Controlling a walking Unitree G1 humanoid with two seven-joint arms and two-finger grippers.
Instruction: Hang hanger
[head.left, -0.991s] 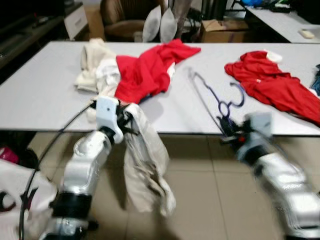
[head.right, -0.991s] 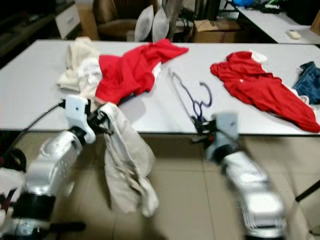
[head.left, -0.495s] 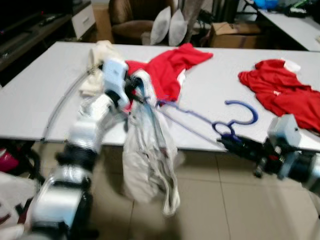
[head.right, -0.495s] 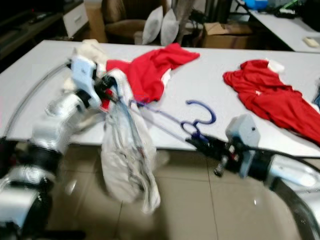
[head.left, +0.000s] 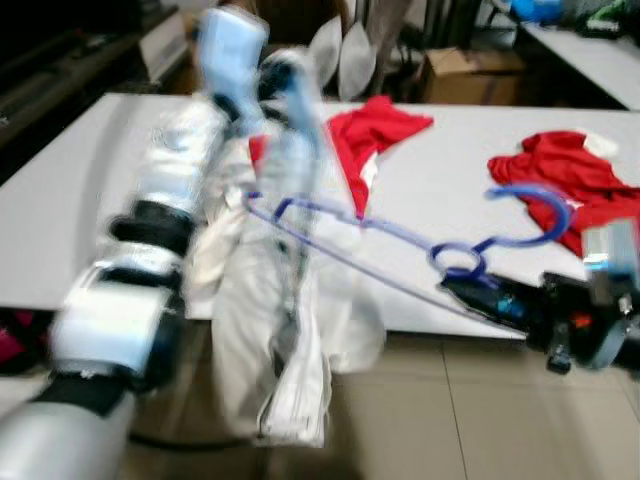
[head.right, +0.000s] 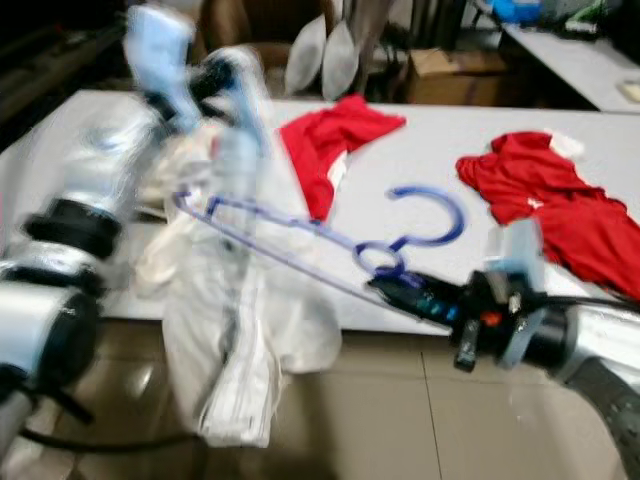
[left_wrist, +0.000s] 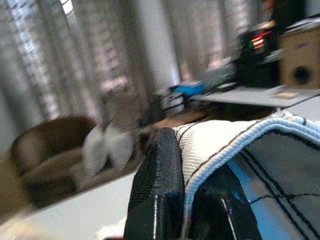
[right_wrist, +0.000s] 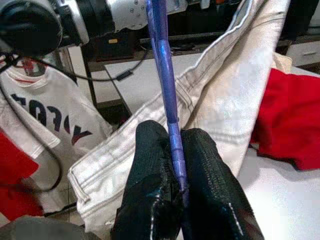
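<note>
A blue wire hanger (head.left: 350, 225) is held in the air over the table's front edge, its hook (head.left: 530, 208) pointing up. My right gripper (head.left: 452, 289) is shut on the hanger just under the hook; in the right wrist view the rod (right_wrist: 162, 65) runs out from between the black fingers (right_wrist: 150, 185). The hanger's far end reaches across the front of pale off-white trousers (head.left: 280, 300). These hang from my raised left gripper (head.left: 272, 72), which is shut on their top edge. In the left wrist view the cloth's blue-trimmed hem (left_wrist: 235, 150) lies against a finger (left_wrist: 155, 190).
The white table (head.left: 440, 170) carries a red garment (head.left: 375, 135) at the middle and another red one (head.left: 565, 170) at the right. A cream garment lies behind the left arm. A brown armchair and boxes stand beyond the table. Tiled floor (head.left: 450, 420) lies below.
My left arm has lifted the trousers higher. The right gripper has raised the hanger, and its far end now sits further down from the trousers' top and further across them. The view has shifted slightly.
</note>
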